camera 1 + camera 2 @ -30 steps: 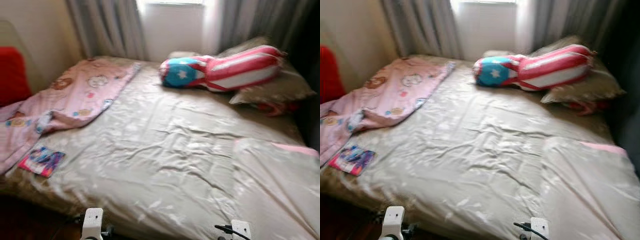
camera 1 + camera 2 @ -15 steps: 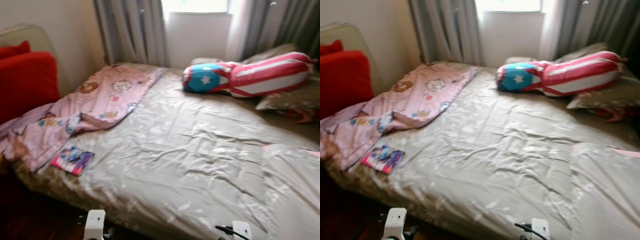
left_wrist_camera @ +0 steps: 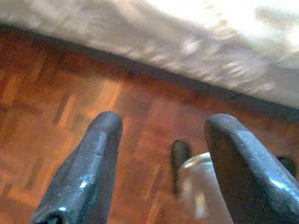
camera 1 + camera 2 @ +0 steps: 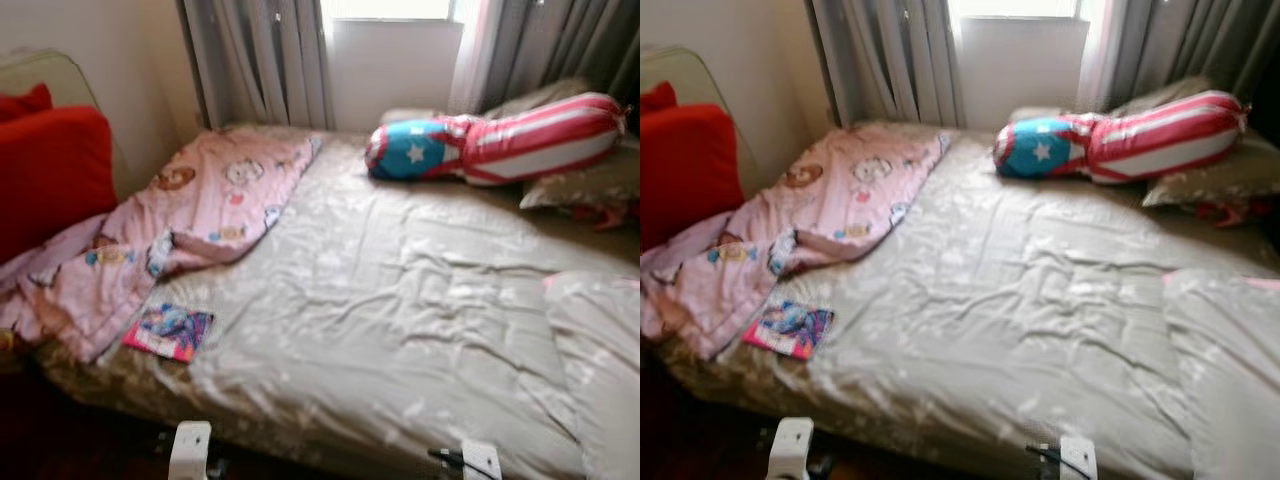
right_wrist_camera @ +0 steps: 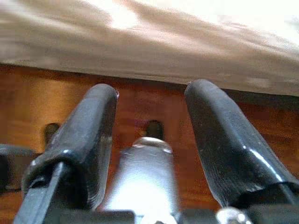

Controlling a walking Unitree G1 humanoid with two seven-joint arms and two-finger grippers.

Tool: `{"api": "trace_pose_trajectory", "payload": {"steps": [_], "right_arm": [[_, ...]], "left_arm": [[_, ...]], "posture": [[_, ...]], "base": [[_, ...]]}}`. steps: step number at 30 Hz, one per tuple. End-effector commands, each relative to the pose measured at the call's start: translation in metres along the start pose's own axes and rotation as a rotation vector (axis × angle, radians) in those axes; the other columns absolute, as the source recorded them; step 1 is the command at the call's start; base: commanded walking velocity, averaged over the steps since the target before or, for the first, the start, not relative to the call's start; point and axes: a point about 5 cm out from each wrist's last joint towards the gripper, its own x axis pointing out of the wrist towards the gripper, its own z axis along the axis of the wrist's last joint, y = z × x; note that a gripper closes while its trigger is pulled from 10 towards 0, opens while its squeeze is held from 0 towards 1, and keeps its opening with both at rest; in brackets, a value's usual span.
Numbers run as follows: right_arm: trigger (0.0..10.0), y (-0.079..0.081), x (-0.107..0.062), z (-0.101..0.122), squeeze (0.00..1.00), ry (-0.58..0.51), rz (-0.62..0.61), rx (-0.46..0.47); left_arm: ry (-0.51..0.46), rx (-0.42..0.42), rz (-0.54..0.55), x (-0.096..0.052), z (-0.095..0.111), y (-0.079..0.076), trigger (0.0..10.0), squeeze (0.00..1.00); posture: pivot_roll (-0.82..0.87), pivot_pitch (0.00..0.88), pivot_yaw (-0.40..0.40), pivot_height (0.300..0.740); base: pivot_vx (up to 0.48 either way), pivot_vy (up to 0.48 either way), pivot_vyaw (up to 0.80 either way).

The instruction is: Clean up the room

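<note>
Looking at one bed (image 4: 400,330): one pink blanket (image 4: 190,215), one book (image 4: 168,331); both claws (image 3: 159,140) (image 5: 149,116) gape, empty.

My left gripper (image 3: 161,154) hangs low at my side, fingers spread apart. My right gripper (image 5: 149,140) hangs low too, its fingers likewise parted, holding nothing.

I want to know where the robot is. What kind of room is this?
Most likely a bedroom. A wide bed fills the middle, with a pink cartoon blanket crumpled on one side, a striped star pillow near the curtained window, and a small picture book near the edge.
</note>
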Motion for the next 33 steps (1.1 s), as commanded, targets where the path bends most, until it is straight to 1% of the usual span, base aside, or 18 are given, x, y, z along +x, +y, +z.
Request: {"api": "trace_pose_trajectory", "payload": {"steps": [1,6,9,16,19,23,29,33], "right_arm": [[10.0,-0.006,0.0,0.002,0.0,-0.005,-0.015,0.006],[10.0,-0.007,0.0,0.002,0.0,-0.002,-0.016,0.007],[10.0,-0.008,0.0,0.002,0.0,-0.004,-0.019,0.002],[10.0,-0.011,-0.001,0.003,0.0,-0.01,-0.021,-0.004],[10.0,-0.026,-0.005,-0.006,0.0,0.003,-0.034,-0.003],[10.0,-0.035,-0.008,-0.011,0.0,0.014,-0.044,-0.004],[10.0,-0.039,-0.009,-0.015,0.0,0.02,-0.045,0.0],[10.0,-0.038,-0.009,-0.017,0.0,0.029,-0.046,-0.01]], "left_arm": [[-0.007,-0.003,-0.004,0.001,0.005,-0.002,10.0,0.0],[-0.007,-0.006,-0.003,0.002,0.005,-0.002,10.0,0.0],[-0.007,-0.008,-0.002,0.002,0.005,-0.003,10.0,0.0],[-0.011,-0.011,-0.002,0.002,0.006,-0.004,10.0,0.0],[-0.013,-0.012,-0.001,0.002,0.007,-0.003,10.0,0.0],[-0.013,-0.008,-0.002,0.002,0.007,-0.002,10.0,0.0],[-0.013,-0.007,-0.001,0.002,0.007,-0.002,10.0,0.0],[-0.012,-0.006,-0.002,0.002,0.007,-0.002,10.0,0.0]], "posture": [[0.05,0.0,0.001,0.74],[0.06,0.0,-0.004,0.74],[0.06,0.0,-0.006,0.74],[0.06,0.0,-0.011,0.74],[0.06,0.0,-0.009,0.74],[0.07,0.0,-0.008,0.74],[0.06,0.0,-0.008,0.74],[0.05,0.0,-0.004,0.74]], "base": [[0.0,0.472,-0.77],[0.0,0.472,-0.76],[0.0,0.465,-0.43],[0.0,0.472,0.0],[0.0,0.471,0.0],[0.0,0.469,0.0],[0.0,0.47,0.0],[0.0,0.472,0.0]]}}
